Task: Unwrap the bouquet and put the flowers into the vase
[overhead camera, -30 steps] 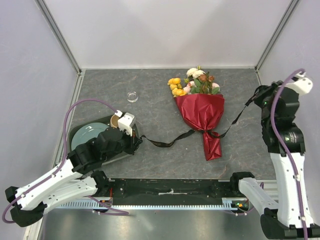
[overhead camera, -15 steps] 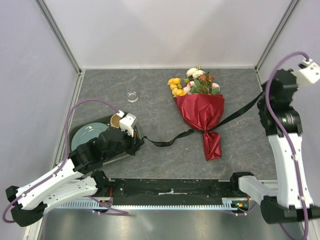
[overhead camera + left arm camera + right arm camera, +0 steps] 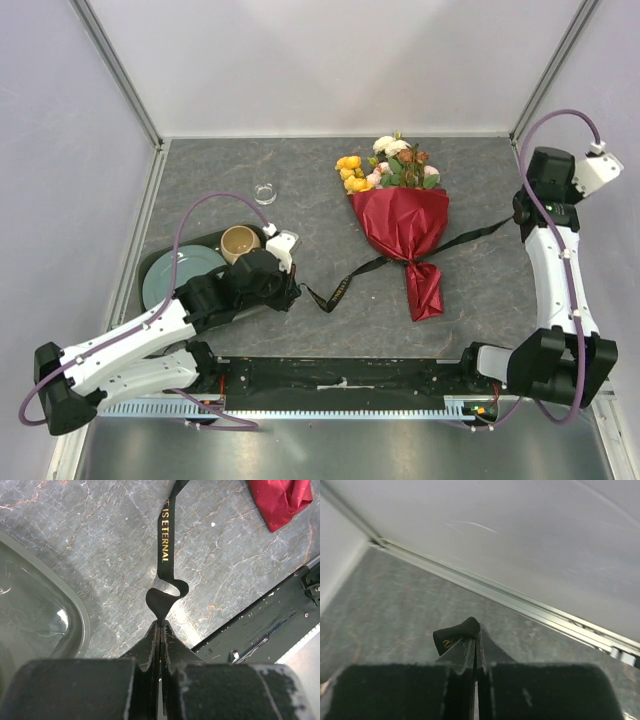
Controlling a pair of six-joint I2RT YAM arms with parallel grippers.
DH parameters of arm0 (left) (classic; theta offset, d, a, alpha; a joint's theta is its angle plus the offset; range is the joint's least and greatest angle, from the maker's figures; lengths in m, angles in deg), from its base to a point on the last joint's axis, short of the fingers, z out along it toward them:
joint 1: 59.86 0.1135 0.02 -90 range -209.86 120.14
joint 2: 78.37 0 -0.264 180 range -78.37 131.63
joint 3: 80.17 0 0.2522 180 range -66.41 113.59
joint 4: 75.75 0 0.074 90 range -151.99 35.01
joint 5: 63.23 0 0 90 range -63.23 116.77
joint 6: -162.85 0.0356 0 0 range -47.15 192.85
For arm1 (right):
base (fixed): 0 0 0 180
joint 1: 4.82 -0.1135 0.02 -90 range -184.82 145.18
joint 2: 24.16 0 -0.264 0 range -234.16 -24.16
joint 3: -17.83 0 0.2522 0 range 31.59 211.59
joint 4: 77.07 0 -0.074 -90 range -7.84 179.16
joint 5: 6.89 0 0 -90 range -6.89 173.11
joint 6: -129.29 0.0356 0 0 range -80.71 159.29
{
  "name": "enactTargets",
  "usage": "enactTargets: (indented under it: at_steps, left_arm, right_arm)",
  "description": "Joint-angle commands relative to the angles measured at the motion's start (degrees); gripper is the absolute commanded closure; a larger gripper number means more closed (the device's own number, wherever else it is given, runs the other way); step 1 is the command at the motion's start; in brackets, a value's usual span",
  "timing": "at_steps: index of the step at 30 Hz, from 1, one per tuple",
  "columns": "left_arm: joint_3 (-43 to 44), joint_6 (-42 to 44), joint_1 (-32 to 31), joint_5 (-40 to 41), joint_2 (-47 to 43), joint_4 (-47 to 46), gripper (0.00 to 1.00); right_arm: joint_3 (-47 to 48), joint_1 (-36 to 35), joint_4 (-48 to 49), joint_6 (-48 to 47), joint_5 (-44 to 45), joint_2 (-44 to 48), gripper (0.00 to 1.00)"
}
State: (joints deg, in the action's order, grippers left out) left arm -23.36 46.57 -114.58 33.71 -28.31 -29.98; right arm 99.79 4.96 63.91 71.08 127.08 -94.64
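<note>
Top external shows the bouquet (image 3: 405,235) lying unmoved at mid-table; the left gripper (image 3: 160,626) has slid rightward, clamped on one end of the black ribbon (image 3: 164,545), now slack, the right gripper (image 3: 475,639) pinches the other end; the vase (image 3: 265,193) stands back-left

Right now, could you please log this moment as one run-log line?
left gripper: shut on ribbon end | right gripper: shut on other end | bouquet: wrapped, lying flat | vase: empty

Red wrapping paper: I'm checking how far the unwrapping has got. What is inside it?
Yellow, pink, cream and rust flowers stick out of the red paper at its far end. Their stems are hidden under the paper, gathered at the neck where the black ribbon crosses.
</note>
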Motion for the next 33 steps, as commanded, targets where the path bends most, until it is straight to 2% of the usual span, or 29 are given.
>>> enactTargets:
  at_steps: [1, 2, 3, 4, 5, 6, 7, 9, 10, 12, 15, 16, 18, 21, 22, 24, 27, 28, 29, 30, 31, 33]
  left_arm:
    - [1.16, -1.93, 0.05, -2.36, 1.61, -1.34, 0.96]
    - [1.42, -0.97, 0.05, -3.24, 1.70, -1.25, 0.94]
    - [1.69, -0.18, 0.05, -5.16, 1.70, -1.16, 0.91]
    - [2.47, 1.22, -0.04, -6.05, 1.70, -1.07, 0.71]
    - [2.92, 1.67, 0.05, -6.58, 1.70, -0.81, 0.59]
    - [3.44, 2.02, 0.05, -8.24, 1.79, -0.72, 0.50]
    - [4.75, 2.46, 0.05, -9.30, 1.97, -0.72, 0.32]
    - [6.34, 2.29, 0.14, -12.63, 2.58, -1.07, 0.17]
    - [7.74, 1.51, 0.05, -13.52, 2.76, -2.03, 0.03]
    - [8.63, 0.71, 0.14, -15.54, 2.85, -3.52, 0.01]
    - [10.12, 0.70, 0.14, -19.40, 4.94, -8.44, 0.04]
    - [11.17, 1.58, 0.14, -20.64, 6.17, -10.80, 0.10]
    - [12.84, 2.11, 0.05, -23.80, 11.68, -12.75, 0.20]
    - [14.87, 1.41, 0.14, -25.22, 17.94, -17.85, 0.41]
    - [15.74, 0.10, 0.14, -25.57, 22.23, -19.43, 0.49]
    - [16.89, -0.70, 0.05, -26.79, 26.12, -24.17, 0.56]
    - [20.39, -1.75, 0.14, -27.85, 34.81, -28.22, 0.59]
    - [21.89, -1.67, 0.05, -28.21, 39.02, -28.40, 0.61]
    - [23.56, -1.58, 0.05, -28.64, 41.58, -28.49, 0.63]
    - [26.53, -1.58, 0.05, -28.47, 43.52, -28.67, 0.75]
    - [27.78, -2.19, 0.05, -28.21, 45.19, -28.67, 0.85]
    - [29.19, -3.15, -0.04, -26.20, 49.24, -31.37, 0.98]
  right_arm:
    - [-5.25, 6.55, -0.49, 5.38, -4.23, -0.54, 1.00]
    - [-6.23, 8.74, -1.37, 6.17, -5.02, -0.45, 0.96]
    - [-7.11, 9.37, -1.81, 6.18, -5.55, -0.28, 0.86]
    - [-8.60, 9.81, -2.25, 5.66, -6.25, -0.19, 0.43]
    - [-8.88, 10.51, -4.17, 5.39, -6.78, -0.27, 0.15]
    - [-8.79, 10.61, -5.32, 5.04, -7.31, -0.45, 0.02]
    - [-8.44, 10.70, -6.29, 3.99, -8.62, -0.54, 0.02]
    - [-8.09, 10.70, -8.66, 2.32, -10.90, -0.19, 0.02]
    - [-7.74, 10.35, -9.37, 1.53, -15.79, 0.42, 0.02]
    - [-8.43, 8.86, -8.85, 0.47, -21.00, 2.88, 0.02]
    - [-9.93, 0.00, -8.67, -0.24, -27.61, 5.35, 0.02]
    - [-10.46, -5.42, -8.93, 1.33, -28.40, 5.70, 0.02]
    - [-13.34, -9.41, -6.75, 2.66, -36.11, 6.67, 0.03]
    - [-16.78, -18.37, -1.83, 5.56, -43.75, 7.72, 0.10]
    - [-18.79, -22.31, -0.60, 5.91, -43.88, 7.90, 0.12]
    - [-21.17, -25.67, 1.96, 5.92, -46.33, 8.43, 0.16]
    - [-25.55, -29.20, 3.02, 6.44, -48.26, 8.34, 0.30]
    - [-26.97, -29.47, 4.24, 6.53, -48.53, 8.69, 0.41]
    - [-28.20, -29.56, 4.51, 6.53, -48.27, 9.04, 0.48]
    - [-30.30, -29.47, 4.51, 6.70, -46.79, 9.56, 0.52]
    - [-31.19, -29.47, 4.51, 7.23, -42.86, 11.22, 0.65]
    - [-33.47, -29.47, 4.51, 8.89, -39.67, 13.16, 0.73]
